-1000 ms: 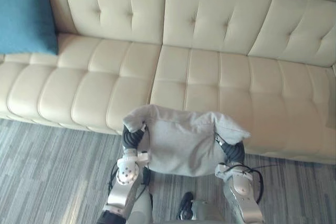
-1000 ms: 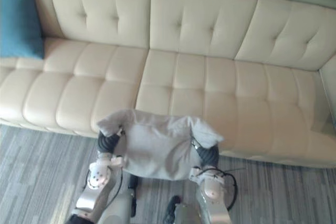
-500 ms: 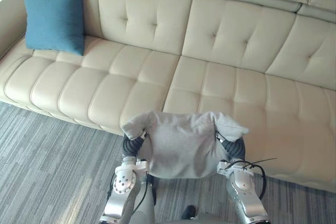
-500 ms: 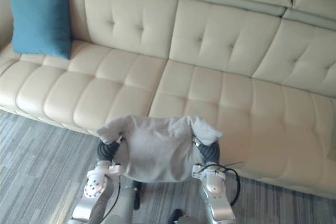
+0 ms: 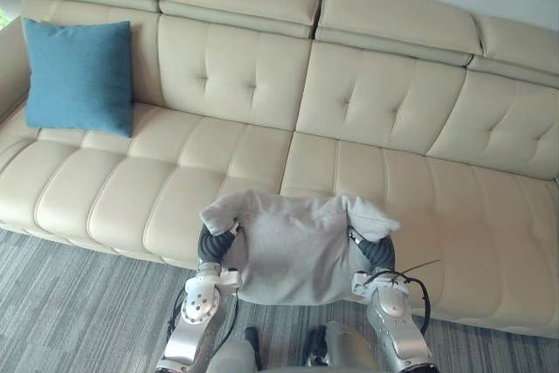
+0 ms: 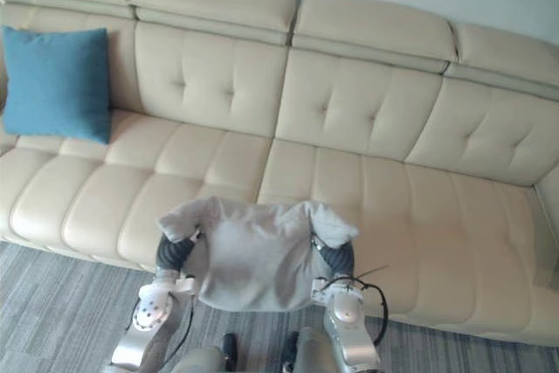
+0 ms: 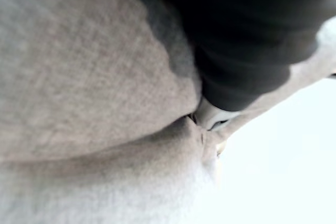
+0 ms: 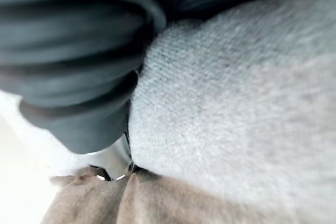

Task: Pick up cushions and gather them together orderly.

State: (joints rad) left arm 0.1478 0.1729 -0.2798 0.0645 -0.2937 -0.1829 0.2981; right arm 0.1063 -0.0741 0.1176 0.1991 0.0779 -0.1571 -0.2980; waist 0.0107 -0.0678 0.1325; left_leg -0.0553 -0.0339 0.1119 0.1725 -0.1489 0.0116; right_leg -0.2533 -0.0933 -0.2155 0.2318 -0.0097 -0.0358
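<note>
Left eye view: grey cushion (image 5: 293,246) lower centre, pinned between left hand (image 5: 212,242) and right hand (image 5: 374,253), over front edge of cream sofa (image 5: 393,120). Grip state of either: holding. Blue cushion (image 5: 79,76) upper left, on the seat.

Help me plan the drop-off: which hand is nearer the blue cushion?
Left. The left hand is at the grey cushion's edge toward the blue cushion; the right hand is at its opposite edge.
</note>
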